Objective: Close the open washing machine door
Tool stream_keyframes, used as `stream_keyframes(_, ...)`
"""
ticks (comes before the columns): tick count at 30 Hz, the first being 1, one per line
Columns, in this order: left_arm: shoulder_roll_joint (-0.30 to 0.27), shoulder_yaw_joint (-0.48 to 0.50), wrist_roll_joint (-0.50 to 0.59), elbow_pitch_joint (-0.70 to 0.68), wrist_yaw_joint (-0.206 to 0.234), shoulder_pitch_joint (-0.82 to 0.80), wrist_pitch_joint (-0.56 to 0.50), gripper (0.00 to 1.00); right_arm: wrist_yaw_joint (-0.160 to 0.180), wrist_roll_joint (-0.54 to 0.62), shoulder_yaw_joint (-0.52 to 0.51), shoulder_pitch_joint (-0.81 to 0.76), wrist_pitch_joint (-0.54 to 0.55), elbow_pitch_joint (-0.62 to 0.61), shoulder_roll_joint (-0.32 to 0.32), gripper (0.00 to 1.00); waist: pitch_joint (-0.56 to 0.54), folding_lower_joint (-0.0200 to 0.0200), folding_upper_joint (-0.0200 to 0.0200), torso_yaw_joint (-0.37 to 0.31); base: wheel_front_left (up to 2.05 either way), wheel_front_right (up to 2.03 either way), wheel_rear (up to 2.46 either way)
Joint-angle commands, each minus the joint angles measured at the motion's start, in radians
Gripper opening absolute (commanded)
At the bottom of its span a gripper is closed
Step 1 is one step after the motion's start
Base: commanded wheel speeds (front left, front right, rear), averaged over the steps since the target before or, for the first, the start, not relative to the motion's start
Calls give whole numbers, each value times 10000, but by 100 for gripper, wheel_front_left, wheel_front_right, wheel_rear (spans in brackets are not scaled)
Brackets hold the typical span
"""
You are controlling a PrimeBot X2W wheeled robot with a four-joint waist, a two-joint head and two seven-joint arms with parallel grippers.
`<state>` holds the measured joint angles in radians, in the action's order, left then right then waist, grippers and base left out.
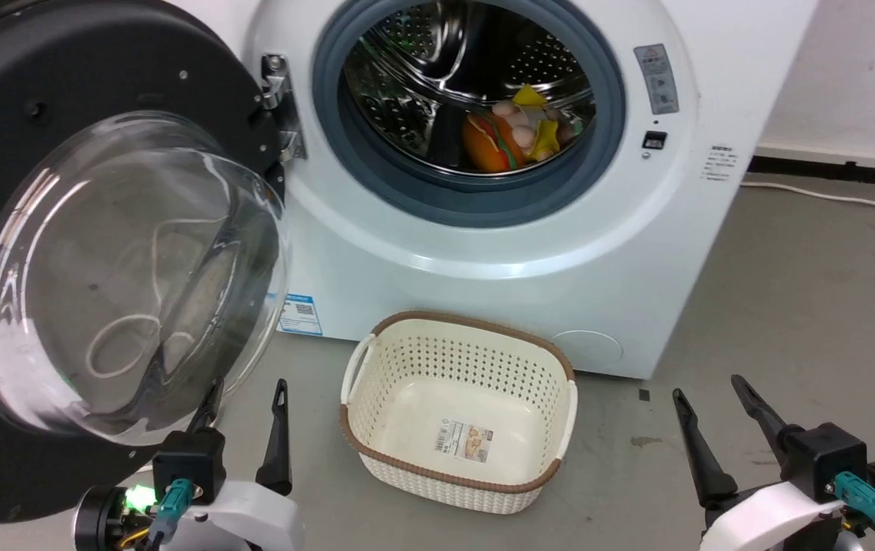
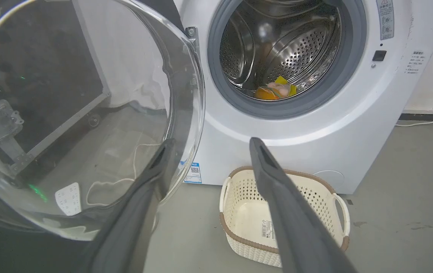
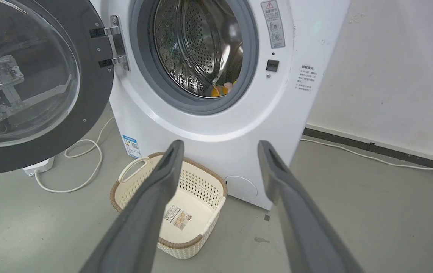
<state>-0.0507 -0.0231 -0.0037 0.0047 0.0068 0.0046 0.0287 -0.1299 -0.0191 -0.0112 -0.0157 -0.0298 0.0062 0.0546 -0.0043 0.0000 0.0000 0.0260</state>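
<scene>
- Washing machine door (image 1: pixel 123 268): wide open, just ahead-left of left claw (image 1: pixel 248 386); contact not discernible.
- Washing machine (image 1: pixel 483 252): ahead, between claws, drum opening uncovered.
- State of left claw and right claw (image 1: pixel 707 386): fingers spread, empty.
- Step: approach; next, likely swing door rim toward opening until latched.

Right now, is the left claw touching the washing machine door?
Cannot tell. In head and left wrist views, one finger of the left claw overlaps the glass edge of the washing machine door; neither shows contact or a gap.
</scene>
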Motion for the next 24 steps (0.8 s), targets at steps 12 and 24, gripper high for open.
stream_keyframes(12,-32,-137,-100,-73,8,-1,343,100,-2,-190,169,-227,-334,-70,-10,100,-116,0,0,870,0,0,0)
stream_keyframes(24,-34,-32,-146,-419,177,170,573,100,-3,-148,644,9,-564,65,-14,100,9,0,0,1422,0,0,0)
